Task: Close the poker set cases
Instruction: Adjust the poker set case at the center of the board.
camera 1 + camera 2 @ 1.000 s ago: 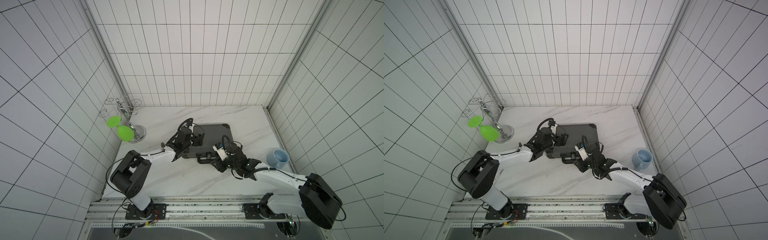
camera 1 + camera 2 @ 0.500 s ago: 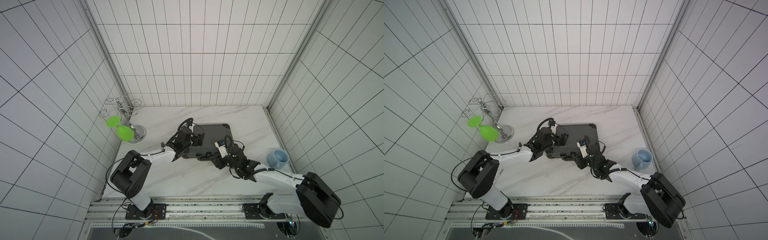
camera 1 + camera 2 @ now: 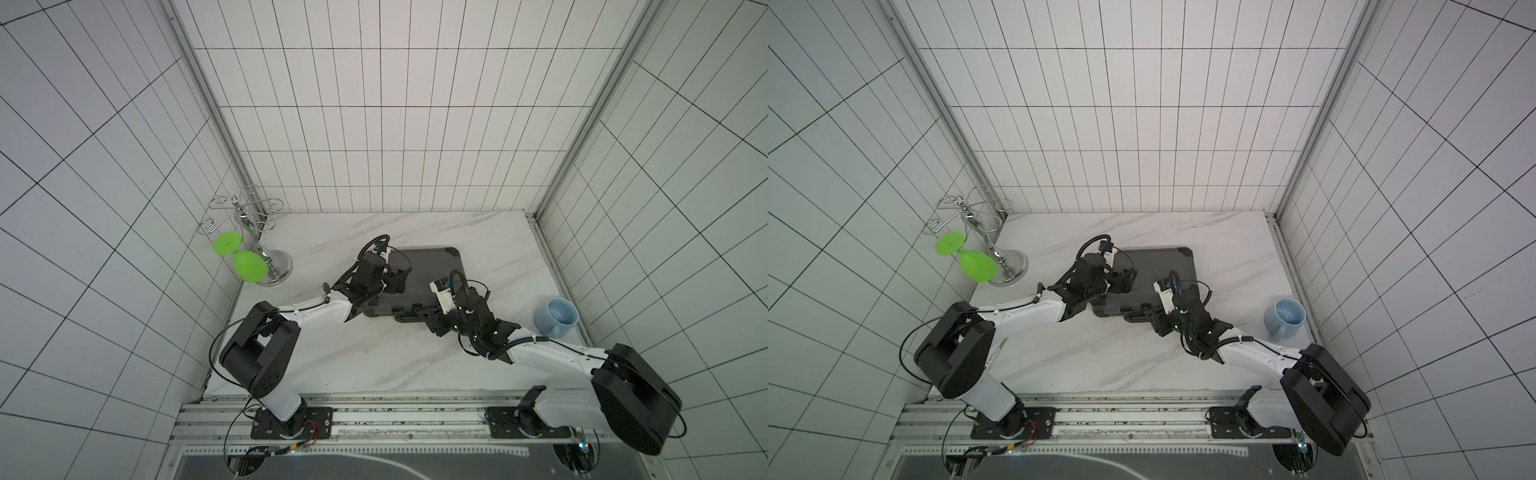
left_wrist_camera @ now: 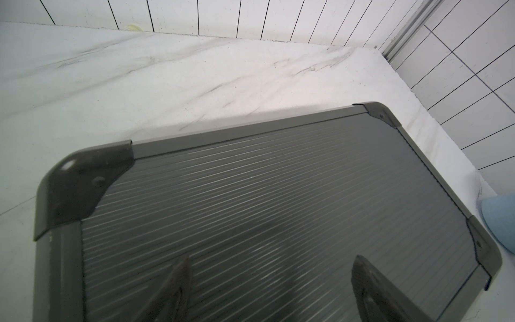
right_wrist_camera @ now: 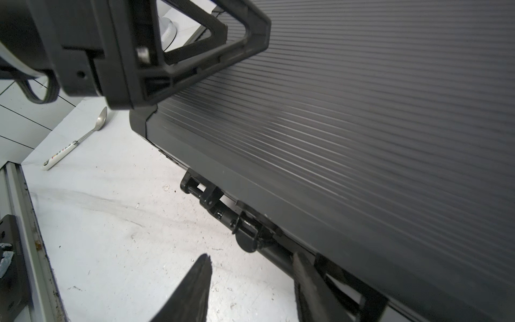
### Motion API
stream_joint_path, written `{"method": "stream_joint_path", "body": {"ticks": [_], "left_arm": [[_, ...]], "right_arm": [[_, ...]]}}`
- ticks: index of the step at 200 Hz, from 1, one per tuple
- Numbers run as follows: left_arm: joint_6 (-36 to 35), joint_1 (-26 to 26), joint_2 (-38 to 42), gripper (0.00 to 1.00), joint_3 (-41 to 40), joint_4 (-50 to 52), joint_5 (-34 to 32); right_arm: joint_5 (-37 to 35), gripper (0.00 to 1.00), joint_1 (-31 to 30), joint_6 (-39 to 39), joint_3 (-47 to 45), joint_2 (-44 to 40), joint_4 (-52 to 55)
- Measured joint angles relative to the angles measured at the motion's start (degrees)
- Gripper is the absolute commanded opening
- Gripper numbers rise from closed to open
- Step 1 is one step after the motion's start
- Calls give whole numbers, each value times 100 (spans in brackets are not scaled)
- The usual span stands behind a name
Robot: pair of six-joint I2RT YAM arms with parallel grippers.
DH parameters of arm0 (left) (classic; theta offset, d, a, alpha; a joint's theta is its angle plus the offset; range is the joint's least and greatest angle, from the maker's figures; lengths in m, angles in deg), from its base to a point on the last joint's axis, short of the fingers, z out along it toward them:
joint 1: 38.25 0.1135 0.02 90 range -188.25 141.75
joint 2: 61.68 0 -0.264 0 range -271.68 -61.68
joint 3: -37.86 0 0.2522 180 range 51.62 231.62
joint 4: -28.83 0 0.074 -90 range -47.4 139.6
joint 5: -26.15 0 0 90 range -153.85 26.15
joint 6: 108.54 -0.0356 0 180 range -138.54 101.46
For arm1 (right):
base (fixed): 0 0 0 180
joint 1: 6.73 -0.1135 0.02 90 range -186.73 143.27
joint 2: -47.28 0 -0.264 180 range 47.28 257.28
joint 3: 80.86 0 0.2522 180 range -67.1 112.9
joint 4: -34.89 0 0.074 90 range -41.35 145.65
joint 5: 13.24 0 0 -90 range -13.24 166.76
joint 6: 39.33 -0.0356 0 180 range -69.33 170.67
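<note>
Case (image 3: 432, 266) lid down; latch (image 5: 203, 192) looks undone. L gripper (image 4: 270, 264) wide open over case, empty; R gripper (image 5: 252, 259) part-open at case front, empty. Risk: slipping off latch, shoving case.

You are working in a robot test cell dressed as a domestic corner, not a real home. White tiled walls (image 3: 374, 124) box in a marble-look table (image 3: 374, 365) on three sides, joined by bare aluminium corner posts (image 3: 208, 104). The left arm (image 3: 316, 309) and right arm (image 3: 548, 359) stand bolted to a metal rail (image 3: 407, 428) along the open front. Household props sit about: a wire glass rack (image 3: 278, 266), a green plastic glass (image 3: 248, 269), a blue mug (image 3: 559, 324), a spoon (image 5: 101, 120).
</note>
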Motion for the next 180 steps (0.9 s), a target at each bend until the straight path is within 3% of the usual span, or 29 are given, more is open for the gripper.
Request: {"method": "stream_joint_path", "body": {"ticks": [32,41,73,123,180], "left_arm": [[-39,17,-225,83,107,-146,-92],[-24,55,-358,82,144,-334,-70],[133,271,-640,82,57,-1128,236],[247,343,-835,82,4,-1672,422],[251,369,-861,82,-4,-1757,494]], "right_arm": [[-396,52,0,483,24,-2,610],[-531,57,-2,638,59,-11,763],[-1255,58,-160,1311,116,-275,929],[-2181,60,-501,2798,-339,-1287,-365],[-2885,59,-1252,4044,-463,-258,-831]]}}
